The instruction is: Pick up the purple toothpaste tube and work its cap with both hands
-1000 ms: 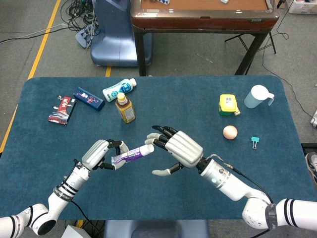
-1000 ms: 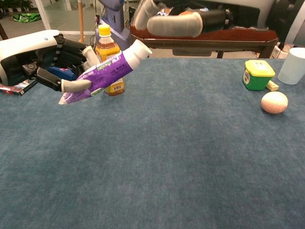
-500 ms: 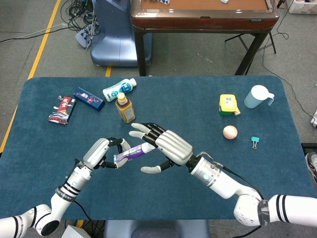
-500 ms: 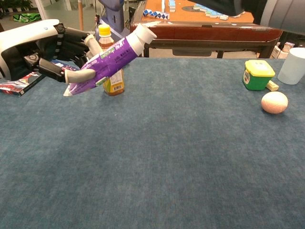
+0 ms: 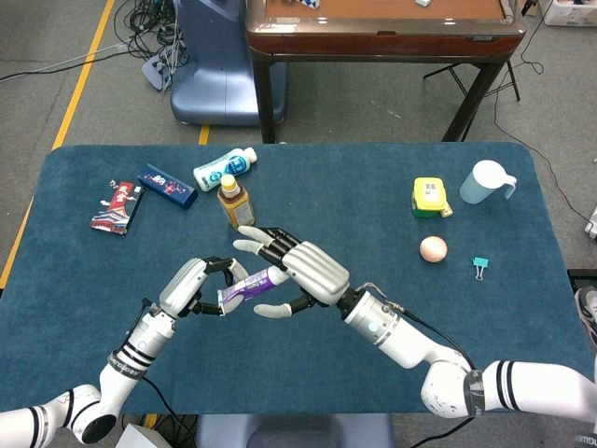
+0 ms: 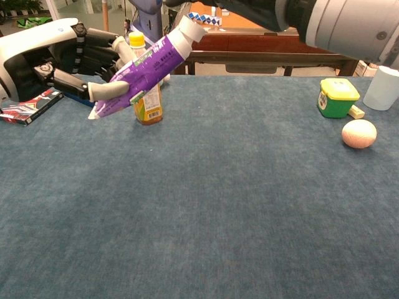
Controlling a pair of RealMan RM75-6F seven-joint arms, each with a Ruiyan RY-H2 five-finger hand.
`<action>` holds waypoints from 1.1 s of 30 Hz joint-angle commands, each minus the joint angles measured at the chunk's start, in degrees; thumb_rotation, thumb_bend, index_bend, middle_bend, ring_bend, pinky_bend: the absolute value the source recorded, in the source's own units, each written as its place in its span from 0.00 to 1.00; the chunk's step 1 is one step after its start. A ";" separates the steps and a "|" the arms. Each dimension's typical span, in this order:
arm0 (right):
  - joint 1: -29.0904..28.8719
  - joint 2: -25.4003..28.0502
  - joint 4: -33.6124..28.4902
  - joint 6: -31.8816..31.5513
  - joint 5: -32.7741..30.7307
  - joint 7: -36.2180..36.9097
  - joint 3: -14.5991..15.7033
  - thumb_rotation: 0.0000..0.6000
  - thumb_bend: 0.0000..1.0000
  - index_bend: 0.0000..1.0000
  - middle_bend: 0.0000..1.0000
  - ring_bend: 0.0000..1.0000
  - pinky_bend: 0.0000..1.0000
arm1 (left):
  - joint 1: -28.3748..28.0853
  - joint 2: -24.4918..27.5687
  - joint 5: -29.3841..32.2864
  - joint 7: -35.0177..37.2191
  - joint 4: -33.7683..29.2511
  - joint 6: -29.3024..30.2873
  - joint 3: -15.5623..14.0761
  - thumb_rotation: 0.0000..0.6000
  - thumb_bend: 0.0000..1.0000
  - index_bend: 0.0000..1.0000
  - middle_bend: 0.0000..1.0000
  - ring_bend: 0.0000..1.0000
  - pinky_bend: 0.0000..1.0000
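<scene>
My left hand [image 5: 191,285] grips the purple toothpaste tube [image 5: 244,287] by its flat lower end and holds it above the blue table. In the chest view the tube [image 6: 144,70] tilts up to the right in the left hand [image 6: 53,53], its white cap [image 6: 191,28] uppermost. My right hand [image 5: 303,270] sits over the cap end with its fingers spread and its thumb below the tube. From the head view the cap still shows, its tip at that hand's edge. I cannot tell whether the right fingers touch the cap.
Behind the hands stand an amber bottle [image 5: 235,203], a lying white bottle [image 5: 224,168], a blue box [image 5: 166,185] and a red packet [image 5: 118,206]. At the right are a yellow-green container [image 5: 430,197], an egg [image 5: 433,248], a cup [image 5: 485,182] and a clip [image 5: 480,267].
My right hand has moved left and forward until it reaches the tube's cap end. The left hand has raised the tube and tilted it more steeply.
</scene>
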State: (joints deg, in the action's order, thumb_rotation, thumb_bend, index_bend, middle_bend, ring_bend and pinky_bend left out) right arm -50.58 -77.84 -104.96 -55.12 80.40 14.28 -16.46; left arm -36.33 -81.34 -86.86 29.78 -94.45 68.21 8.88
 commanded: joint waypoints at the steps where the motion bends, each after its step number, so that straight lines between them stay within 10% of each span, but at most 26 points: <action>1: -0.24 -0.82 0.56 -0.34 -0.01 0.81 -0.26 0.15 0.00 0.00 0.00 0.00 0.00 | -0.03 -0.12 -0.07 0.03 0.02 0.06 0.01 1.00 0.56 0.67 0.79 0.55 0.40; 33: -2.76 -7.45 7.23 0.84 -1.17 9.51 -1.26 0.15 0.00 0.00 0.00 0.00 0.00 | -0.52 -1.45 0.79 -0.56 0.45 -0.09 0.73 1.00 0.57 0.68 0.79 0.55 0.40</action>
State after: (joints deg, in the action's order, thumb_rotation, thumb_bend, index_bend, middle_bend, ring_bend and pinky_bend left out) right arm -53.28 -85.08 -97.90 -54.10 79.33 23.71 -17.58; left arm -36.85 -82.78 -86.09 29.22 -93.99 68.13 9.60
